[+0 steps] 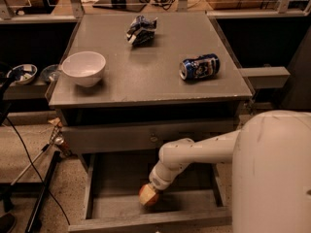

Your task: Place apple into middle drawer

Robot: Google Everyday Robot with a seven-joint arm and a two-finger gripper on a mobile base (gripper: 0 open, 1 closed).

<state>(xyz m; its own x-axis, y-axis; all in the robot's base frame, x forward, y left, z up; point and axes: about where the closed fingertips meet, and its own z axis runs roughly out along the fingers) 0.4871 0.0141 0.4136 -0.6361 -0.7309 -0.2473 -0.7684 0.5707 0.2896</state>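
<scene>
**A:** Where's the apple?

**B:** The round red-orange apple (148,197) is inside the wide, shallow grey wooden middle drawer (115,205), low over the floor near the front wall. It's right at my claw (154,188).

**A:** Released?

**B:** No, the claw is clamped. Left to do: open the claw and back the arm out.

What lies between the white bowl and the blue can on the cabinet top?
Nothing: bare grey top, as the camera view shows. The gripper is low over the open drawer, by the apple.
</scene>
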